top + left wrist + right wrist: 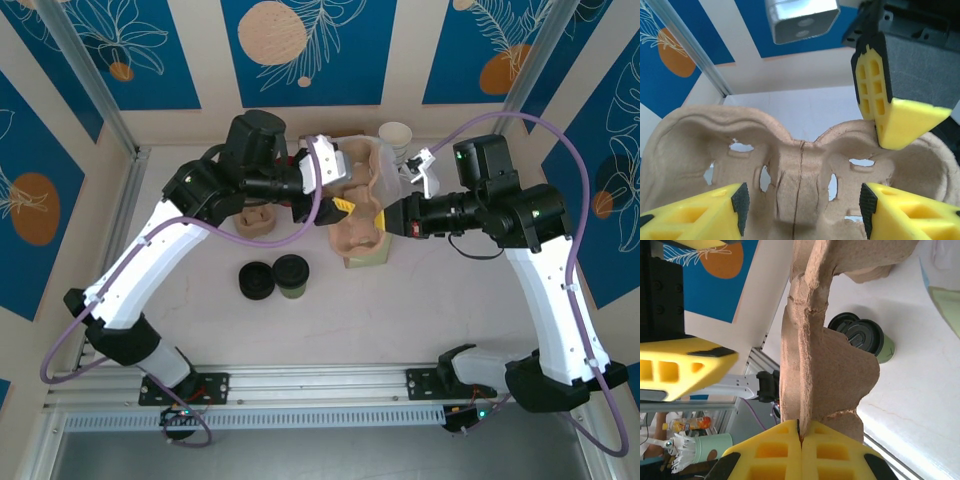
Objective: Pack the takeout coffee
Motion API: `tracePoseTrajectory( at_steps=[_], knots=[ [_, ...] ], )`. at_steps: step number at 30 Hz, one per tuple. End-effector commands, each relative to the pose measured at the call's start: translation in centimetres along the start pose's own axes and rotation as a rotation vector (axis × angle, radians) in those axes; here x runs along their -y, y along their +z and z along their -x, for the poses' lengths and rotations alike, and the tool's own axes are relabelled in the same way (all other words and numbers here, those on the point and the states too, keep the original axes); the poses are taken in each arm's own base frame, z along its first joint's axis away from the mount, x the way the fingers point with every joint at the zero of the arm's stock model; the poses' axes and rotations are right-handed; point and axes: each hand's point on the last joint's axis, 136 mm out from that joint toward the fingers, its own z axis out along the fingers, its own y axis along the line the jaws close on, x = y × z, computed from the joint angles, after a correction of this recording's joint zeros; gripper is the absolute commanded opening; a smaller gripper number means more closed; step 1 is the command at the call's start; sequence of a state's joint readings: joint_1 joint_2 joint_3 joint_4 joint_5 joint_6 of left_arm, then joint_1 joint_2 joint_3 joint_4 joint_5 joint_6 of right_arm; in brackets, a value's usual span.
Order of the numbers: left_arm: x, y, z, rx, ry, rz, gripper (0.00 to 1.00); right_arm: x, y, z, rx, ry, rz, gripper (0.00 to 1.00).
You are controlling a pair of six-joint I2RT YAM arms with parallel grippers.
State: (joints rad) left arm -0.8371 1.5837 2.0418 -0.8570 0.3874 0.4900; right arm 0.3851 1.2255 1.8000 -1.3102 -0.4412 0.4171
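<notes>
the takeout coffee (291,277) stands upright on the table (420,310), lid on, left of the middle and nearer the near edge than the far one. a stack of black lids (256,281) sits just beside it on its left. from my right wrist i see the same cup (875,341) standing beyond the cardboard, with the lids (842,322) next to it.

further toward the far edge, about mid-table, is the cardboard cup carrier (360,240), and both my grippers are at it. my right gripper (800,434) is pinched tight on the carrier's (820,370) edge, the two yellow fingers pressed together with only the thin cardboard between them. my left wrist view shows that same pinch (885,107) on the carrier's far rim.

my left gripper (802,210) is partly open: its fingers (700,212) stand apart on either side of the carrier's (800,170) central ridge, holding nothing. i cannot tell whether they touch the cardboard.

a second carrier (255,218) lies on the table under my left arm, and a stack of white cups (396,135) stands at the far edge.
</notes>
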Motion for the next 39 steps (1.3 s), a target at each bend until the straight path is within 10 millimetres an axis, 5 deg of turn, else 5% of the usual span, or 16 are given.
tracePoseTrajectory(
  at_steps=[1, 21, 31, 39],
  knots=[
    [0.4, 1.0, -1.5, -0.094, 0.068, -0.003, 0.62, -0.5, 0.0, -0.9, -0.039, -0.008, 0.015, 0.00],
    [0.2, 2.5, -3.1, -0.214, 0.092, 0.028, 0.43, -0.4, 0.3, -1.1, -0.053, -0.015, 0.009, 0.00],
    [0.6, 2.9, -2.4, -0.177, 0.082, -0.003, 0.50, -0.1, 0.4, -1.1, -0.055, -0.023, 0.001, 0.00],
    [0.6, 3.5, -2.6, -0.184, 0.075, -0.009, 0.39, 0.1, 0.5, -1.2, -0.056, -0.019, 0.006, 0.00]
  ],
)
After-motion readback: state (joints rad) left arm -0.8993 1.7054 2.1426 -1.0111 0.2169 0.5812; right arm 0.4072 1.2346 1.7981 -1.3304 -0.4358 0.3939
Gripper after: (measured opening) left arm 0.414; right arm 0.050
